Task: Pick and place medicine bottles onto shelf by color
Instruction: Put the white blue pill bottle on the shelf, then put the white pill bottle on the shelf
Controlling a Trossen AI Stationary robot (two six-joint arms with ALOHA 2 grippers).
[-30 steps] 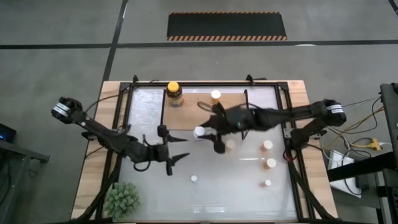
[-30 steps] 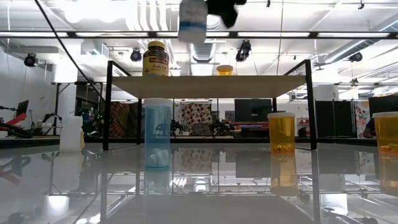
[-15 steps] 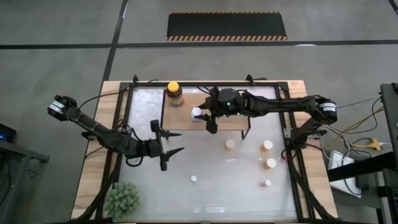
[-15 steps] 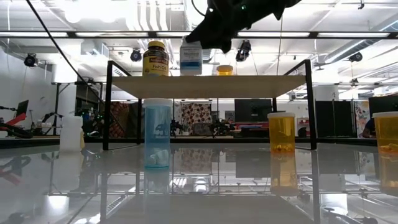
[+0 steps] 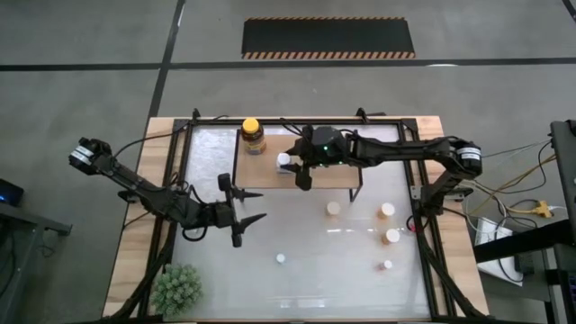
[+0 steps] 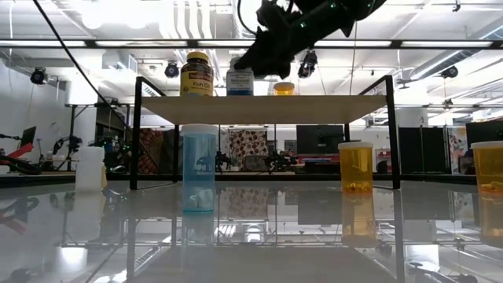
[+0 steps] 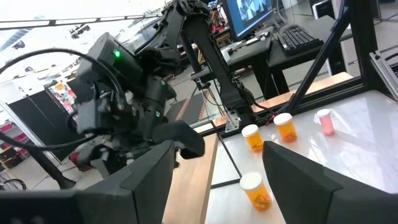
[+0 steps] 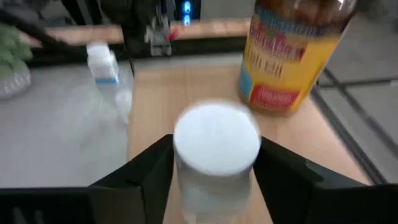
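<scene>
While the right gripper [image 5: 294,169] hangs over the shelf [image 5: 337,175], a white bottle [image 5: 284,163] stands upright between its fingers [image 8: 283,168], long axis vertical, white cap up. Low view shows the bottle's base on the shelf board, just beside the amber jar [image 5: 253,136] with the yellow lid, apart from it. Right wrist view: fingers flank the bottle on both sides; whether the pads still press it is hard to tell, looks like a loose or just-parting hold. An orange bottle with pale cap [image 5: 312,138] sits upright at the shelf's back edge, behind the arm. Bottle stands near the shelf's front-left part; open board remains to its right.

Left gripper [image 5: 245,216] waits over the glossy table [image 5: 297,288] left of centre, fingers spread wide, holding nothing. Under the shelf in the low view, a pale blue bottle [image 6: 198,167] stands upright. Orange bottles [image 5: 334,209] [image 5: 387,211] [image 5: 392,237] stand upright on the table's right side, well apart; two tiny pale ones [image 5: 281,258] [image 5: 387,265] sit nearer the front. Green plant [image 5: 175,288] at the front-left corner. Middle of the table is open.
</scene>
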